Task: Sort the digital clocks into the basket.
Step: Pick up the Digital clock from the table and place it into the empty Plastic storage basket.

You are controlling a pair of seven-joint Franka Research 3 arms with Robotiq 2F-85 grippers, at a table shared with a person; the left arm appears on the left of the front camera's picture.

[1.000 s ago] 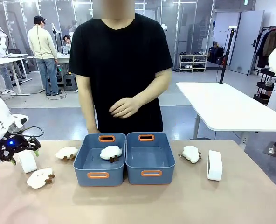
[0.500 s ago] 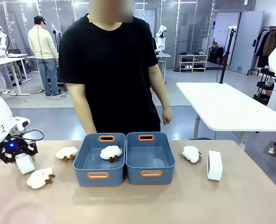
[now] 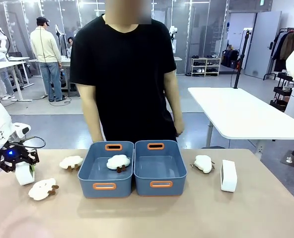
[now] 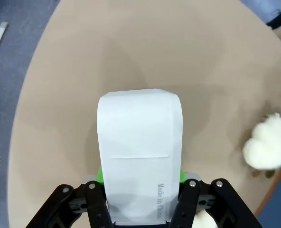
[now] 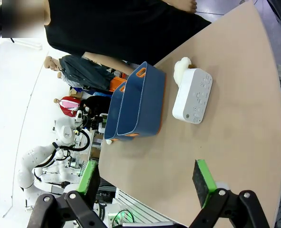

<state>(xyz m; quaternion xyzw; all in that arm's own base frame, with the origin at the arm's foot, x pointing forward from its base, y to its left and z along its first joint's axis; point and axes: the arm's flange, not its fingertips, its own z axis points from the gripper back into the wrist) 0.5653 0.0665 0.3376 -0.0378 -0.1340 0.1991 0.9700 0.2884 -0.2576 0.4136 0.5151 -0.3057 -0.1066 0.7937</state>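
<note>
One digital clock [image 4: 139, 142] is squeezed tight in my left hand [image 3: 19, 161], at the left end of the tabletop [image 3: 147, 218]. I should lift it well over the wall and let go low inside the empty right basket [image 3: 144, 188]. My right hand [image 5: 145, 175] is open

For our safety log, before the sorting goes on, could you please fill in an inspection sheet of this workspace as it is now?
Surface: beige table, no spills seen.
Job's things: left clock is between the left gripper's fingers; right clock stands on the table, right of the baskets; right basket is empty.
Clutter: one plush toy in the left basket; three more plush toys on the table.
Grippers: left gripper shut on the left clock; right gripper open, holding nothing.
Cables: black cable looped at the left wrist.
Surroundings: person standing at the far side; other tables and people behind.
</note>
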